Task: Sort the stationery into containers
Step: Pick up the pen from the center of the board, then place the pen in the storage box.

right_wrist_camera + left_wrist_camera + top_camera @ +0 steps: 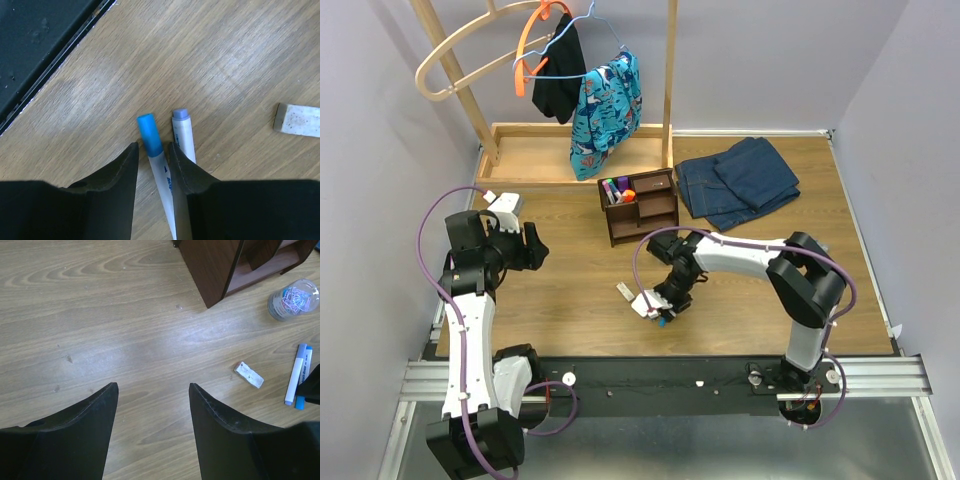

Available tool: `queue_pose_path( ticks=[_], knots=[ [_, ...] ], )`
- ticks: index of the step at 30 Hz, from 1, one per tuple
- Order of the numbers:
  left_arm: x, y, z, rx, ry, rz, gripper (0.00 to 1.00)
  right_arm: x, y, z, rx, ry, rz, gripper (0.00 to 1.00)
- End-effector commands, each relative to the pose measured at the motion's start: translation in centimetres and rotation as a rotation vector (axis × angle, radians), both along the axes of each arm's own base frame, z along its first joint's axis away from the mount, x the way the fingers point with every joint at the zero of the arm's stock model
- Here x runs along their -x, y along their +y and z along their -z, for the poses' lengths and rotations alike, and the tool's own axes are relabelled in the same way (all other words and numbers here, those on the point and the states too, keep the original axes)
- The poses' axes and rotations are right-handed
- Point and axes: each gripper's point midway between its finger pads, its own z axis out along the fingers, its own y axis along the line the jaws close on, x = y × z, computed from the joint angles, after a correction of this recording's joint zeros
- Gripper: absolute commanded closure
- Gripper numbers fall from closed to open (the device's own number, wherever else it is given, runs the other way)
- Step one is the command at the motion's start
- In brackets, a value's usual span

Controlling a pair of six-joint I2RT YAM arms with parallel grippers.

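The step in hand is picking up a thin pen. In the right wrist view the right gripper (pixel 152 145) sits low over the counter (pixel 570 300), its jaws straddling the blue-capped pen (pixel 150 136) just behind the cap. The gap is narrow and one jaw looks to be touching the barrel, yet a sliver of wood shows on the other side, so I cannot tell whether the pen is pinched or only bracketed. A second pen (pixel 182 131) with a pale lilac cap lies just beside it, outside the jaws and nearly parallel, and the eraser (pixel 297 120) rests apart at the right edge of that frame. Seen from above, this happens in the lower middle of the frame, well below the organiser (pixel 640 205), which stands at centre with markers (pixel 617 188) already upright in its upper-left compartment. The left gripper (pixel 152 385) hangs at the left side with its jaws released and nothing between them. Its camera shows the clear tub (pixel 292 299) of paper clips at upper right, near the organiser's corner. The jeans (pixel 735 180) and the pale wooden tray (pixel 575 150) lie along the top. Next, I judge, the jaws must close fully on the one pen without dragging its neighbour, then lift it and carry it up to a free compartment.
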Motion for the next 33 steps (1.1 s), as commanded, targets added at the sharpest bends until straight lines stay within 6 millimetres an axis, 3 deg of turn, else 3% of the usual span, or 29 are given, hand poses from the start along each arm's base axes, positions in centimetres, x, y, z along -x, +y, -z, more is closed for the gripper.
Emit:
queue_pose_path(
  ticks=[1, 4, 8, 11, 14, 15, 16, 18, 19, 22, 23, 24, 26, 27, 28, 29, 30, 31, 32, 33],
  knots=[
    [0.0, 0.2, -0.9, -0.006, -0.022, -0.004, 0.32, 0.9, 0.2, 1.4, 0.008, 0.011, -0.016, 0.62],
    [0.0, 0.2, -0.8, -0.003, -0.017, -0.004, 0.32, 1.9, -0.1, 2.2, 0.018, 0.001, -0.021, 0.69],
    [-0.1, 0.1, -0.8, 0.004, -0.021, -0.002, 0.32, 3.2, -2.3, 3.2, 0.064, -0.027, -0.050, 0.80],
    [-0.2, -0.1, -0.8, 0.013, -0.019, 0.004, 0.32, 3.1, -3.3, 1.7, 0.110, -0.042, -0.047, 0.87],
    [-0.5, -0.4, -0.9, 0.036, -0.018, 0.016, 0.32, 1.3, -3.6, -1.7, 0.108, -0.090, -0.062, 0.90],
    [-0.6, -0.5, -1.0, 0.043, -0.020, 0.020, 0.32, 0.9, -4.7, -2.6, 0.143, -0.066, -0.046, 0.91],
    [-0.7, -0.8, -1.0, 0.055, -0.013, 0.028, 0.32, -1.2, -3.0, -5.0, 0.095, -0.110, -0.037, 0.91],
    [-1.1, -1.2, -1.0, 0.075, 0.001, 0.050, 0.32, -3.0, -2.8, -8.1, 0.089, -0.073, 0.014, 0.91],
    [-1.3, -1.3, -1.1, 0.086, 0.004, 0.054, 0.32, -5.9, -0.1, -11.3, 0.013, -0.109, 0.044, 0.91],
    [-2.2, -1.7, -1.3, 0.111, -0.001, 0.065, 0.32, -9.9, 3.7, -17.6, -0.132, -0.022, 0.223, 0.91],
    [-2.4, -1.9, -1.4, 0.118, -0.001, 0.071, 0.32, -12.1, 6.7, -22.3, -0.265, -0.003, 0.303, 0.91],
    [-2.7, -2.1, -1.7, 0.122, -0.016, 0.083, 0.32, -13.7, 7.5, -23.9, -0.324, 0.011, 0.340, 0.91],
    [-3.1, -2.2, -1.8, 0.125, -0.013, 0.085, 0.32, -14.8, 9.8, -27.8, -0.449, 0.066, 0.406, 0.91],
    [-3.3, -2.1, -1.8, 0.121, -0.014, 0.082, 0.32, -16.8, 11.3, -29.9, -0.569, 0.031, 0.416, 0.91],
    [-3.4, -2.0, -1.7, 0.119, -0.008, 0.079, 0.32, -17.5, 11.9, -31.1, -0.635, 0.057, 0.438, 0.92],
    [-3.5, -2.0, -1.7, 0.121, 0.001, 0.078, 0.32, -17.1, 12.3, -32.8, -0.665, 0.209, 0.521, 0.92],
    [-3.4, -2.0, -1.4, 0.121, 0.017, 0.078, 0.32, -19.0, 12.8, -34.1, -0.834, 0.159, 0.519, 0.93],
    [-3.5, -1.9, -1.4, 0.117, 0.025, 0.082, 0.32, -19.1, 12.7, -35.5, -0.911, 0.181, 0.538, 0.94],
    [-3.6, -1.8, -1.4, 0.114, 0.032, 0.084, 0.32, -19.0, 12.6, -35.6, -0.938, 0.272, 0.601, 0.95],
    [-3.5, -1.8, -1.1, 0.109, 0.047, 0.088, 0.32, -19.3, 12.8, -37.5, -1.058, 0.222, 0.559, 0.96]
  ],
)
